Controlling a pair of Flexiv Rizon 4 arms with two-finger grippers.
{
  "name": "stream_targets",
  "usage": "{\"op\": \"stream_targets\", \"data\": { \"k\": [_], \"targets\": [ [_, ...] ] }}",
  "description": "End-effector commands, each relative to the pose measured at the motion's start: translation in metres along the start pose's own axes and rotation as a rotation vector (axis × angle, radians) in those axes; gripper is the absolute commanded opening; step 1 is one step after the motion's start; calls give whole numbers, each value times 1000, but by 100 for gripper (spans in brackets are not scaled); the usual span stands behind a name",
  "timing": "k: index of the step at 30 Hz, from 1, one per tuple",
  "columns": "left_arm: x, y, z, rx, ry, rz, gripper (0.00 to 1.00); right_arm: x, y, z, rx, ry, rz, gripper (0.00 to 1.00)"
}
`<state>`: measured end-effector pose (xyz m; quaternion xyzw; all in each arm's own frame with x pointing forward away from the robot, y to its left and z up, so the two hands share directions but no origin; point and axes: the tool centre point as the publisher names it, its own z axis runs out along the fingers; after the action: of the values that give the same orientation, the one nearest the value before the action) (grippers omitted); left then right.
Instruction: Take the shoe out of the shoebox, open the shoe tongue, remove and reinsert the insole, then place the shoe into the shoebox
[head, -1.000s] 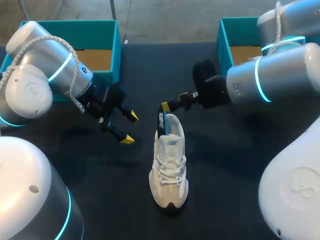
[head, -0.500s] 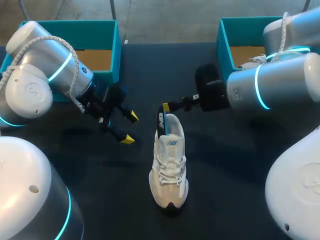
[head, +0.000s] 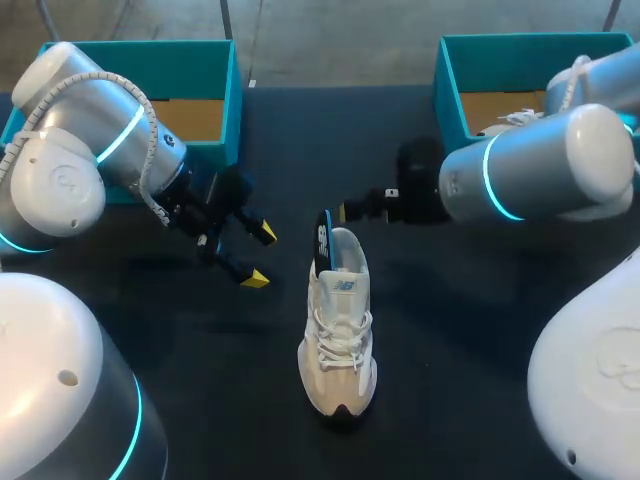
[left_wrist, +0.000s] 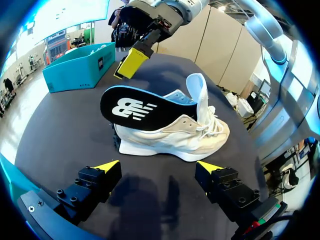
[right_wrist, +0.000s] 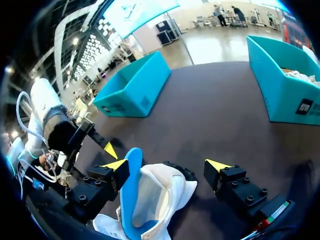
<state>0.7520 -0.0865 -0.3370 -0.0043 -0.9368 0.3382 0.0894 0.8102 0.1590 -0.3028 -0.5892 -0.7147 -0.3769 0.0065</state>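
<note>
While the shoe (head: 340, 335) stands in the middle of the table (head: 450, 330) with its toe toward 6 o'clock, the insole (head: 322, 240) sticks up from its heel end at 12 o'clock. The left gripper (head: 259, 256) hangs at 10 o'clock from the shoe, its jaws spread and holding nothing. The right gripper (right_wrist: 167, 164) is at 1 o'clock from the heel, also spread, with one finger just beside the insole.

The head camera looks steeply down on the table (head: 450, 330) from above and behind. Each wrist camera sits low and close — the left side-on to the shoe (head: 340, 330), the right over its heel — which all three share.
</note>
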Motion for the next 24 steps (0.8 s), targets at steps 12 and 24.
{"op": "stream_targets", "data": {
  "k": [12,24],
  "targets": [
    [0,0,0,-2,-1,0,100,-8,-3,-31,1360,-82,131,100],
    [0,0,0,-2,-1,0,100,-10,-15,-36,1605,-98,201,100]
  ]
}}
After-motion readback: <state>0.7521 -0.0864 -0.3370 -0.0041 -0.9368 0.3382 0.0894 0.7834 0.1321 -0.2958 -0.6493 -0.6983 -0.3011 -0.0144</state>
